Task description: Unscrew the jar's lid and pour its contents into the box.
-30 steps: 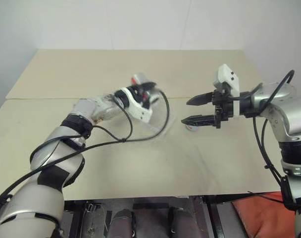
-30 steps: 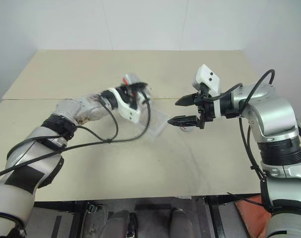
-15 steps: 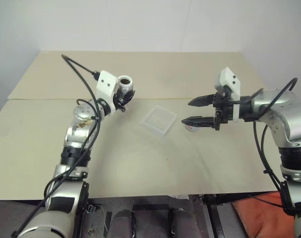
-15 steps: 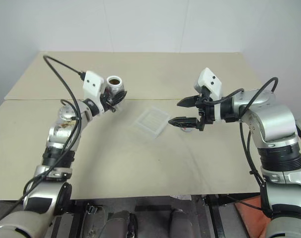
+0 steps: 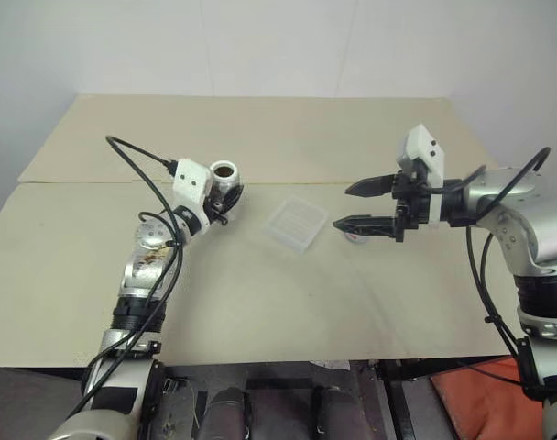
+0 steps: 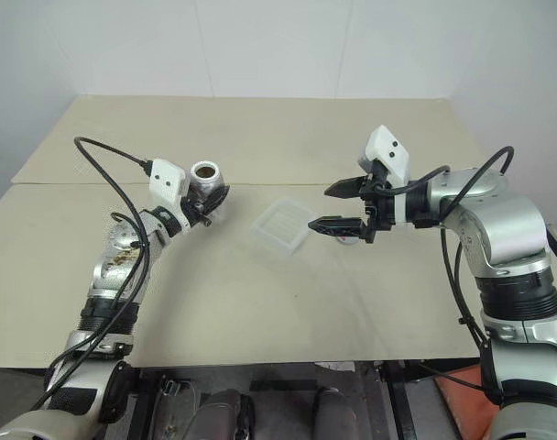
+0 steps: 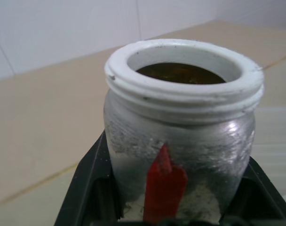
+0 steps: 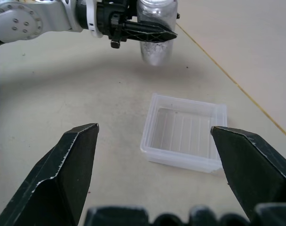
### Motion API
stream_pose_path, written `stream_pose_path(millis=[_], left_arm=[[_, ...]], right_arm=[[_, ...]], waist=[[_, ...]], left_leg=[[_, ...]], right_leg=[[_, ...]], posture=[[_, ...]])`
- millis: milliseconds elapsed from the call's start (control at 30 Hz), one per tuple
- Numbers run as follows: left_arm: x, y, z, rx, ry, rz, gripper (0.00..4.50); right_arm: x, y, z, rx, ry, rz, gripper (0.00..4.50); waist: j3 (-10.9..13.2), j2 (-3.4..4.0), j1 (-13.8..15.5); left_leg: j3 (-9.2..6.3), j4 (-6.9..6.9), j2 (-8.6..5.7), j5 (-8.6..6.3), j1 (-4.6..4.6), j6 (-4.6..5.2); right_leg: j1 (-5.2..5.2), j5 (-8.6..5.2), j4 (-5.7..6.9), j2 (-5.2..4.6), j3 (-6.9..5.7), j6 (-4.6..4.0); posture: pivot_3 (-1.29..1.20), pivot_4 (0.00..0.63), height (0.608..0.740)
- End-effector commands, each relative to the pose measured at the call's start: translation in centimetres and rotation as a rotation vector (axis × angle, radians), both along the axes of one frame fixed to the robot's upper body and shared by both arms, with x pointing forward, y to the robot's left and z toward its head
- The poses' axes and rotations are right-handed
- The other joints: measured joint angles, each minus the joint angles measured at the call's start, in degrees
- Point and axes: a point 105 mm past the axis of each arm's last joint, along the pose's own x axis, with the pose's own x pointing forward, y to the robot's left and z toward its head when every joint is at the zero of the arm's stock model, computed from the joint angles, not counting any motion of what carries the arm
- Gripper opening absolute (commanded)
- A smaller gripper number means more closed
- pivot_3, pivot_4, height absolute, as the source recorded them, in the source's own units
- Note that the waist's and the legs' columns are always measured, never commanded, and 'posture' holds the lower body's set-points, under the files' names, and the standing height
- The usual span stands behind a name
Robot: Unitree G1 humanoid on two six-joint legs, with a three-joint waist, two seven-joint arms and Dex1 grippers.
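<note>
The jar [image 5: 225,176] stood upright with its mouth open, clamped between the left gripper's [image 5: 223,191] jaws above the desk [image 5: 260,293], dark contents visible inside. The box [image 5: 295,224] lay on the desk between the two grippers, just ahead of the right gripper [image 5: 359,206], whose jaws were spread wide and held nothing. The lid [image 5: 354,236] lay on the desk just under those jaws.

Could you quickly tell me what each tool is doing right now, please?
Left tool: closed on the open jar, held upright above the table.
Right tool: open and empty, near the box.
</note>
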Motion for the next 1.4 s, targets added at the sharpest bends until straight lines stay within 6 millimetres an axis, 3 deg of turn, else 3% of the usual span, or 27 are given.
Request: stream_pose_path(millis=[33, 133, 200, 267, 333, 400, 567, 700, 1000, 1100, 1400], left_arm=[[1.3, -1.7, 5.3, 0.332, -0.317, -0.036, 1.94], [1.5, -4.5, 8.0, 0.717, -0.609, -0.103, 1.94], [0.8, -8.4, 9.4, 1.022, -0.855, -0.223, 1.94], [0.4, -10.9, 9.7, 1.150, -0.985, -0.303, 1.94], [0.5, -12.4, 9.1, 1.311, -1.083, -0.356, 1.94], [0.7, -13.6, 6.6, 1.556, -1.204, -0.451, 1.94], [1.6, -14.5, 2.9, 1.855, -1.413, -0.520, 1.94], [1.4, -15.7, 3.2, 1.820, -1.483, -0.479, 1.94], [1.3, -15.0, 3.3, 1.756, -1.425, -0.489, 1.94], [1.1, -14.6, 4.0, 1.623, -1.341, -0.459, 1.94], [1.8, -9.4, 6.8, 1.183, -0.980, -0.258, 1.94]], right_arm=[[-0.3, -0.1, 1.1, 0.011, -0.049, 0.005, 4.43], [-0.3, 0.0, 1.0, 0.007, -0.048, 0.007, 4.43], [-0.3, 0.0, 0.9, 0.003, -0.042, 0.007, 4.43], [-0.2, 0.0, 0.7, -0.004, -0.034, -0.001, 4.43], [-0.1, 0.0, 0.8, -0.006, -0.027, -0.008, 4.43], [-0.2, -0.3, 1.1, -0.004, -0.021, -0.024, 4.43], [-0.6, -0.5, 2.1, 0.028, -0.019, -0.041, 4.43], [-1.0, -0.6, 2.5, 0.054, -0.024, -0.060, 4.43], [-1.2, -0.8, 2.4, 0.057, -0.018, -0.074, 4.43], [-1.1, -0.7, 2.3, 0.054, -0.017, -0.071, 4.43], [-0.2, -1.1, 1.9, 0.034, -0.030, -0.064, 4.43]], waist=[[0.00, -0.01, 0.22], [0.00, 0.00, 0.60], [0.00, 0.00, 0.93], [0.00, 0.00, 1.51], [0.00, 0.00, 1.56], [-0.01, 0.01, 1.52], [0.00, 0.01, 0.77], [0.01, 0.01, 0.76], [0.01, 0.00, 0.72], [0.01, 0.00, 0.73], [0.00, 0.01, -0.09]], left_leg=[[0.00, 0.00, 0.00, 0.00, -0.01, 0.00], [-0.02, -0.02, -0.02, -0.04, -0.15, 0.07], [-0.02, -0.01, -0.06, -0.09, -0.27, 0.15], [0.01, -0.02, -0.12, -0.14, -0.35, 0.23], [0.03, -0.03, -0.13, -0.17, -0.37, 0.28], [0.04, -0.03, -0.12, -0.17, -0.38, 0.28], [0.06, -0.03, -0.06, -0.13, -0.45, 0.22], [0.05, -0.01, -0.05, -0.14, -0.54, 0.25], [0.04, 0.04, -0.03, -0.16, -0.53, 0.27], [0.04, 0.05, -0.03, -0.16, -0.54, 0.27], [0.05, 0.06, -0.01, -0.15, -0.48, 0.26]], right_leg=[[0.02, 0.01, -0.07, 0.00, -0.01, -0.02], [0.04, 0.14, -0.34, 0.00, -0.09, 0.02], [0.03, 0.17, -0.49, 0.00, -0.09, 0.08], [0.02, 0.18, -0.62, -0.02, -0.10, 0.12], [0.02, 0.17, -0.71, -0.03, -0.09, 0.14], [-0.01, 0.16, -0.67, -0.03, -0.09, 0.17], [-0.26, 0.15, -0.41, -0.03, -0.03, 0.18], [-0.33, 0.15, -0.40, -0.04, -0.02, 0.18], [-0.32, 0.15, -0.37, -0.05, -0.03, 0.18], [-0.33, 0.15, -0.38, -0.06, -0.03, 0.18], [-0.30, 0.15, -0.34, -0.07, -0.02, 0.18]], posture=[[0.00, 0.150, 0.740], [0.00, 0.150, 0.740], [0.00, 0.150, 0.740], [0.00, 0.150, 0.740], [0.00, 0.150, 0.740], [0.00, 0.150, 0.740], [0.00, 0.150, 0.740], [0.00, 0.150, 0.740], [0.00, 0.150, 0.740], [0.00, 0.150, 0.740], [0.00, 0.150, 0.740]])
